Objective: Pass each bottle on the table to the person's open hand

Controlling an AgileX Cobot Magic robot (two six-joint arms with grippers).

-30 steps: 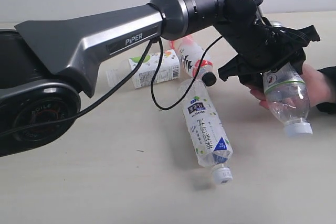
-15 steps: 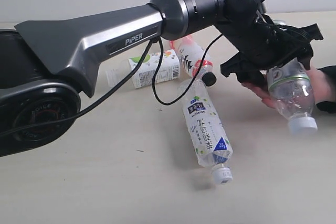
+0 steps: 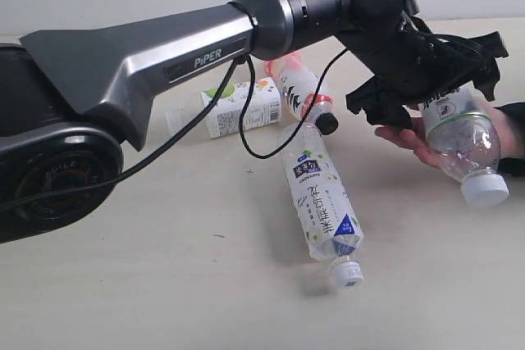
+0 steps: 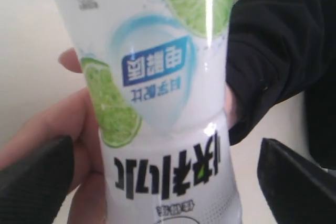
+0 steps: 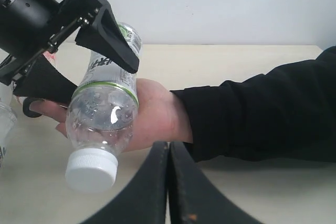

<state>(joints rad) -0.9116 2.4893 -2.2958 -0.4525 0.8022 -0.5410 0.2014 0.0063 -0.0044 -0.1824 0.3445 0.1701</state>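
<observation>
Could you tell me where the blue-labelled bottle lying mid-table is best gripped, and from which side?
I'd take the blue-labelled bottle across its labelled middle, from above, pinching across its width. It lies flat on the table, and the body is straight and even there; the white cap end narrows, and the base end crowds the black-capped bottle.

left arm (image 3: 164, 47) reaches far to the right, left gripper (image 4: 165, 182) spread wide; right gripper (image 5: 168, 182) closed tight

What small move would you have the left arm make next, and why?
Probably draw the left pincer back off the lime-label bottle: its jaws stand open clear of both sides, the bottle lies on the person's open hand, and three bottles wait on the table.
</observation>
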